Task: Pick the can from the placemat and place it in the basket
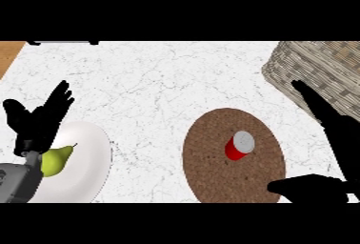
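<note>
A red can [239, 146] with a silver top stands upright near the middle of a round brown placemat [211, 162]. A woven wicker basket [320, 66] sits at the far right of the counter. My right hand [337, 143] is open just right of the placemat, its fingers stretched up over the basket's near wall and its thumb [295, 185] lying across the placemat's lower right edge, below and right of the can. The can is untouched. My left hand [35, 119] rests open at the left edge, fingers up.
A white plate [91, 143] holding a green pear [56, 159] lies under and beside my left hand. The counter is white marble; a strip of wood [8, 55] shows at the top left corner.
</note>
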